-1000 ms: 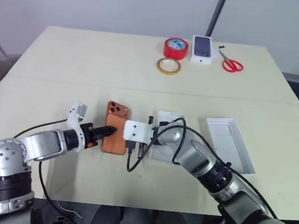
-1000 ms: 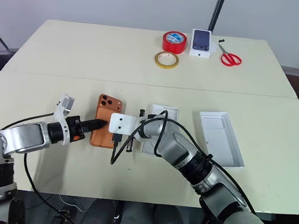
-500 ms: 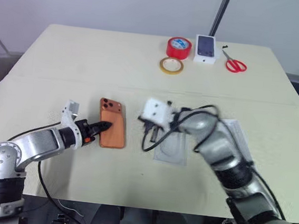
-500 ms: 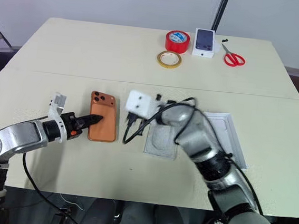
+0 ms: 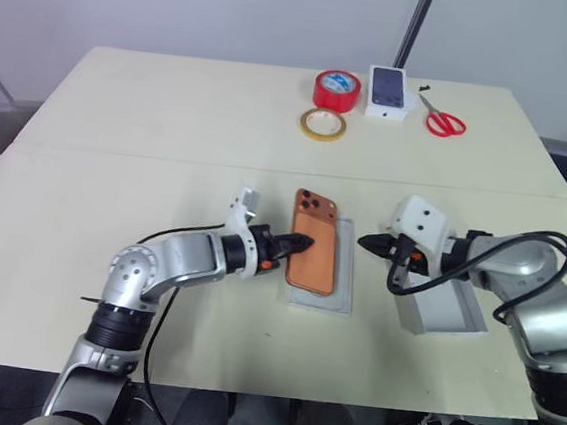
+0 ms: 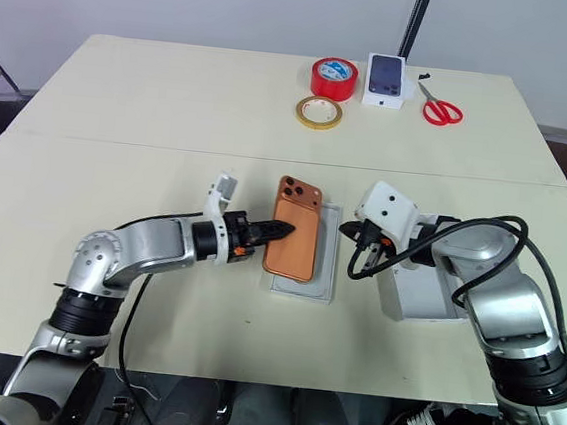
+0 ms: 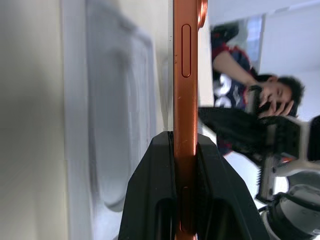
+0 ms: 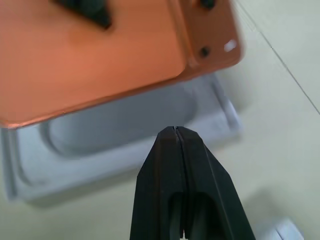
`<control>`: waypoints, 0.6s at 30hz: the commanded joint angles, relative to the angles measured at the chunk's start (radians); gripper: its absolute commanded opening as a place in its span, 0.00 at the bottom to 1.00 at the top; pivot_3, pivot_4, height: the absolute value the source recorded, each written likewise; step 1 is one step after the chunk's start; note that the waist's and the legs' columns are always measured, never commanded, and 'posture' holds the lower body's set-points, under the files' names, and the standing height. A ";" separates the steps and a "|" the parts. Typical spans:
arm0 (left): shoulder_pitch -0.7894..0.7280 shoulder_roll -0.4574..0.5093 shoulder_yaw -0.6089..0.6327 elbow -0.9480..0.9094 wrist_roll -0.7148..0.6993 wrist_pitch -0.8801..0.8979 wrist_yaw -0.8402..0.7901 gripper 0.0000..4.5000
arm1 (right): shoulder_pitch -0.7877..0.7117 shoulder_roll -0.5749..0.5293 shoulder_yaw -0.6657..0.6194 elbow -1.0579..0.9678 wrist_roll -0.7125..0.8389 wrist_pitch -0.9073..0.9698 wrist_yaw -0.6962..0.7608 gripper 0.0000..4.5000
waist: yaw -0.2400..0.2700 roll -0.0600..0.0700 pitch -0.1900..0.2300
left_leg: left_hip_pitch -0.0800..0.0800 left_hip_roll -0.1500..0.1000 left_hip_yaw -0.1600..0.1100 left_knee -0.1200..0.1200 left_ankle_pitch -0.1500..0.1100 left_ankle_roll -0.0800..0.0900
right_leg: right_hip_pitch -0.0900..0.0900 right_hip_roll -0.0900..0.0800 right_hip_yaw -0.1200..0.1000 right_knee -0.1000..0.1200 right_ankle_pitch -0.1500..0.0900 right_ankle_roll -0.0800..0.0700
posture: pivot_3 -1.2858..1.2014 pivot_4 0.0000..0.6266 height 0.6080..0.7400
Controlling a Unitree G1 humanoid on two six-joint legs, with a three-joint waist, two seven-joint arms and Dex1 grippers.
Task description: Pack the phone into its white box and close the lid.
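Left gripper (image 5: 304,243) pinching the phone (image 5: 316,255) by its edge; right gripper (image 5: 365,243) closed, holding nothing.
Left arm reaches in low toward its right, phone held just above the white moulded insert (image 5: 343,299), back up, long axis running away from the robot, camera end far. Right gripper points left at the phone, beside it, over the table (image 5: 170,141).

phone (image 5: 315,256): smooth orange metal, satin | table (image 5: 172,121): matt cream

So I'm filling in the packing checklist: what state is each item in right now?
phone: gripped by its edge in the left gripper, held over the insert
moulded insert: empty, flat on table
white tray: open, under the right arm
right gripper: shut, empty
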 commanded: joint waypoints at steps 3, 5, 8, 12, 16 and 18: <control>-0.056 -0.033 -0.047 0.046 0.041 0.025 -0.034 0.02 | 0.022 -0.046 -0.061 -0.027 0.020 -0.013 -0.038 0.00 | 0.001 0.000 0.000 | 0.000 0.000 0.000 0.000 0.000 0.000 | 0.000 0.000 0.000 0.000 0.000 0.000 | 0.52 0.24 1.00; -0.062 -0.041 -0.051 0.055 0.060 0.031 -0.048 0.22 | 0.026 -0.056 -0.059 -0.026 0.024 -0.017 -0.046 0.00 | 0.001 0.000 0.000 | 0.000 0.000 0.000 0.000 0.000 0.000 | 0.000 0.000 0.000 0.000 0.000 0.000 | 0.52 0.24 1.00; -0.068 -0.050 -0.052 0.061 0.076 0.042 -0.060 0.50 | 0.025 -0.062 -0.054 -0.026 0.031 -0.018 -0.059 0.00 | 0.002 0.000 0.000 | 0.000 0.000 0.000 0.000 0.001 -0.002 | 0.000 0.001 0.000 0.000 0.000 0.000 | 0.52 0.24 1.00; -0.066 0.004 -0.038 0.014 0.077 0.079 -0.088 0.93 | 0.022 -0.066 -0.039 -0.022 0.028 -0.023 -0.073 0.00 | 0.001 0.000 0.000 | 0.000 0.000 0.000 0.000 0.002 -0.003 | 0.000 0.001 0.000 0.000 0.000 0.000 | 0.52 0.24 1.00; -0.068 0.144 -0.003 -0.076 0.095 0.130 -0.157 0.93 | 0.016 -0.073 -0.006 -0.008 0.005 -0.039 -0.087 0.00 | -0.003 0.000 0.000 | 0.001 0.002 0.000 0.000 0.002 -0.004 | 0.000 0.003 0.001 0.000 0.000 0.000 | 0.52 0.24 1.00; -0.074 0.229 0.012 -0.124 0.154 0.155 -0.218 0.93 | 0.013 -0.083 0.021 0.001 -0.017 -0.054 -0.094 0.00 | -0.001 0.000 0.000 | 0.001 0.002 0.000 0.000 0.002 -0.004 | 0.000 0.003 0.001 0.000 0.000 0.000 | 0.52 0.24 1.00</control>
